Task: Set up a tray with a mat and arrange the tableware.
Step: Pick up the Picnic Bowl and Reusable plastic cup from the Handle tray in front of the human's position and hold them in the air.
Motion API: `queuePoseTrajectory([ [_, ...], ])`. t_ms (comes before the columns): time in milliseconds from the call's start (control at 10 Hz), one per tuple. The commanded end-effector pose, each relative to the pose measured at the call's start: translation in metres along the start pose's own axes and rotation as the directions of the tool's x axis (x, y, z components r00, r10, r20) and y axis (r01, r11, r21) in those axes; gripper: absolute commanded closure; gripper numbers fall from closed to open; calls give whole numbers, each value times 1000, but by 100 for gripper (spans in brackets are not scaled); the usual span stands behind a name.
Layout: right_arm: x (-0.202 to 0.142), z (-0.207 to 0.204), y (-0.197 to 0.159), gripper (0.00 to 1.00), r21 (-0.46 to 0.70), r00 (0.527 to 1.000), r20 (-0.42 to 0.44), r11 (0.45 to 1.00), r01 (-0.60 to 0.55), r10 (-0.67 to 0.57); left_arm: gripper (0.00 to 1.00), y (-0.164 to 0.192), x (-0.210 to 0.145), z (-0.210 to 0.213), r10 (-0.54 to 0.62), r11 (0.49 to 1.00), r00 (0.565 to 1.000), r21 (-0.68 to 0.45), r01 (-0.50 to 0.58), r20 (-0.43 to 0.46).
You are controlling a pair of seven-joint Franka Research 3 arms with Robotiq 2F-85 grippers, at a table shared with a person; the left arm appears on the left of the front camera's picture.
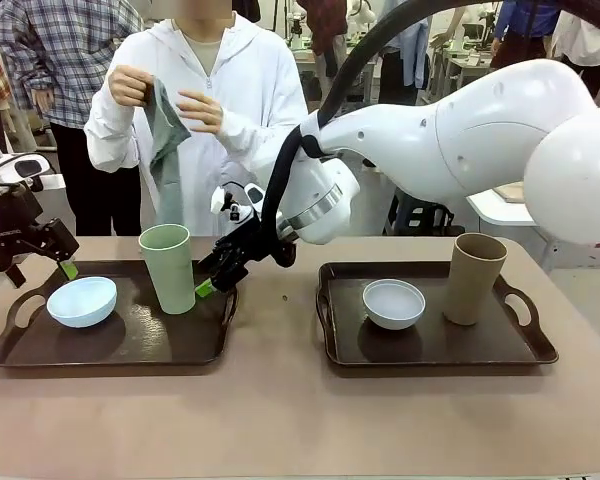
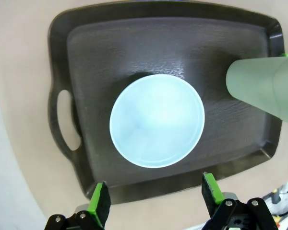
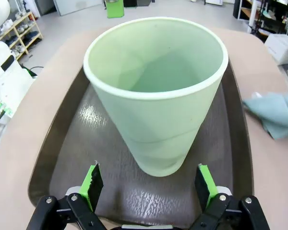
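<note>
A person across the table holds up a grey-green mat (image 1: 163, 140) in both hands; its edge (image 3: 273, 112) shows in the right wrist view. The left dark tray (image 1: 130, 345) carries a pale blue bowl (image 1: 81, 300) and a pale green cup (image 1: 168, 268). The right tray (image 1: 430, 350) holds a white-grey bowl (image 1: 394, 303) and a tan cup (image 1: 474, 278). My left gripper (image 1: 42, 272) hangs open over the tray's left end, above the blue bowl (image 2: 157, 120). My right gripper (image 1: 215, 280) reaches across, open, just beside the green cup (image 3: 156, 91) without touching it.
Both trays have raised rims and side handles (image 1: 26, 308). Bare tan tabletop (image 1: 280, 420) runs along the front and between the trays. Other people and benches stand behind the person.
</note>
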State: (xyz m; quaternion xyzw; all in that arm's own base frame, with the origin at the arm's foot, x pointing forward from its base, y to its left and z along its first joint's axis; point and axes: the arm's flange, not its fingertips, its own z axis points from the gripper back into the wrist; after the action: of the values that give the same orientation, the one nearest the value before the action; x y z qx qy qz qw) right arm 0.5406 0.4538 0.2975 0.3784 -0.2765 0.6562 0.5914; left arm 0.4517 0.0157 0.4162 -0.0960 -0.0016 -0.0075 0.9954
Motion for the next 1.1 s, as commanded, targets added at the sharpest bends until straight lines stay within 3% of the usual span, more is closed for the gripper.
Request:
queuePoseTrajectory([
  [0,9,-9,-6,0,-41,1000,24,999,7,-6,0,1,4,-6,-22,999,1000,-24,23,13],
  [1000,30,-39,-20,0,25,999,47,1000,19,-20,0,2,28,-27,26,999,999,-20,-27,-19],
])
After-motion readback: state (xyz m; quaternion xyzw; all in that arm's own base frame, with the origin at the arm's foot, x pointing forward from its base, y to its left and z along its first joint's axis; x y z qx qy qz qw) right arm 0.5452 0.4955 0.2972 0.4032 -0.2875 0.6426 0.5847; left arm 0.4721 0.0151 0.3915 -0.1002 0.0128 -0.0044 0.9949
